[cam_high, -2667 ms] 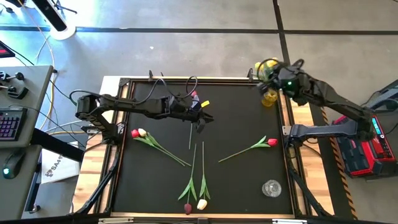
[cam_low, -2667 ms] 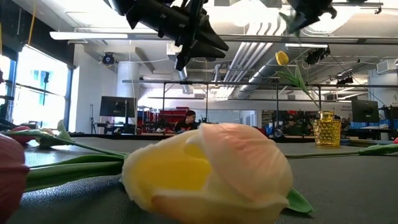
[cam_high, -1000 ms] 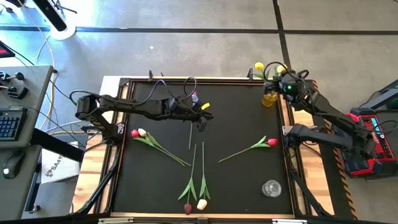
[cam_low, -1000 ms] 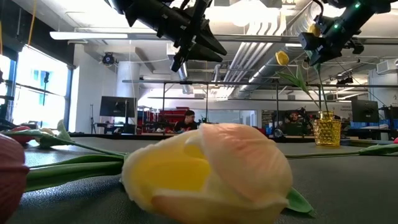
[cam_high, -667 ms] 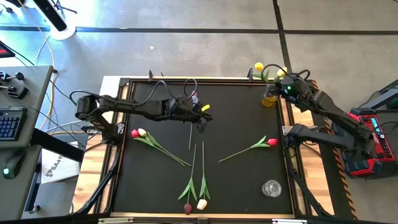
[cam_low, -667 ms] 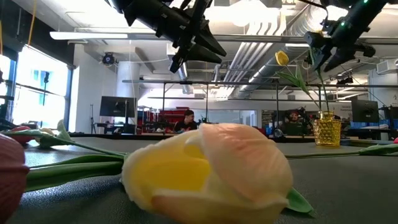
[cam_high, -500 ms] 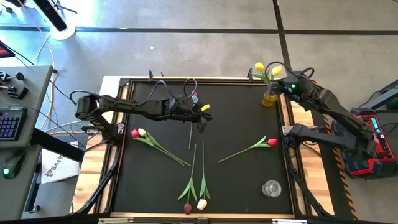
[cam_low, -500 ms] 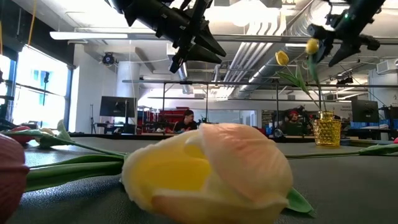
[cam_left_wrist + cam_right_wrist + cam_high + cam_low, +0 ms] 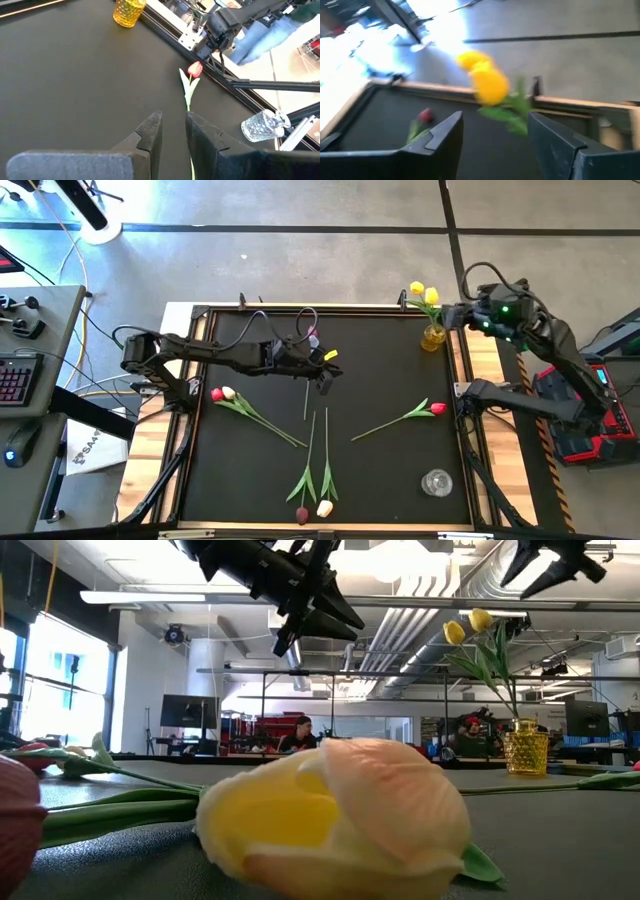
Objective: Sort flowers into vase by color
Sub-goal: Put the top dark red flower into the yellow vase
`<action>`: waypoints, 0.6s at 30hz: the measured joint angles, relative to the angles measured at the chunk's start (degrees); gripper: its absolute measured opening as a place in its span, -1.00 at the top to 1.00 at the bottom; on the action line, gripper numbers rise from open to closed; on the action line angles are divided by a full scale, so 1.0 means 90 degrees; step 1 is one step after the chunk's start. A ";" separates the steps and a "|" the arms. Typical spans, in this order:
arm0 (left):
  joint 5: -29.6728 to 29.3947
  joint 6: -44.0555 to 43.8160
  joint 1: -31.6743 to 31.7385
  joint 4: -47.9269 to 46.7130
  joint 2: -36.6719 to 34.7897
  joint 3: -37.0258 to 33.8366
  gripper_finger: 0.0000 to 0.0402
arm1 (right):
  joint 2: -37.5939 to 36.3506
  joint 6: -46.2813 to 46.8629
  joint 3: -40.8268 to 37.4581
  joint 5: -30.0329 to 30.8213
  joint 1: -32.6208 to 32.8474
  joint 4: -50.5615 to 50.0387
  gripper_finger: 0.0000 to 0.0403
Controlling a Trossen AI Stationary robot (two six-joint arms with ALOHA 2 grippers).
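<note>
Cream tulip (image 9: pixel 335 815) lies nearest on the surface (image 9: pixel 380 380), red tulip (image 9: pixel 437 409) further right, left gripper (image 9: pixel 322 375) mid-surface with fingers narrowly parted on nothing, right gripper (image 9: pixel 455 314) fingers spread, empty, beside two yellow tulips (image 9: pixel 424 293) in the amber vase (image 9: pixel 433 336).

Two yellow tulips (image 9: pixel 424 291) in an amber vase (image 9: pixel 433 337) (bumpy glass); black table (image 9: pixel 380 380).
</note>
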 joint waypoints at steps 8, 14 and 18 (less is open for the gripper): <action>-0.0066 0.0027 -0.0040 -0.0169 0.0000 0.0000 0.63 | 0.0011 -0.0049 -0.0019 -0.1286 0.0041 -0.0021 -0.01; -0.1282 -0.1108 0.0063 -0.1881 0.0000 0.0000 0.63 | -0.0113 -0.0046 -0.0019 -0.1336 0.0362 -0.0051 0.04; -0.1709 -0.1627 0.0170 -0.2899 0.0000 0.0000 0.63 | -0.0131 0.0004 -0.0019 -0.1335 0.0641 -0.0153 0.07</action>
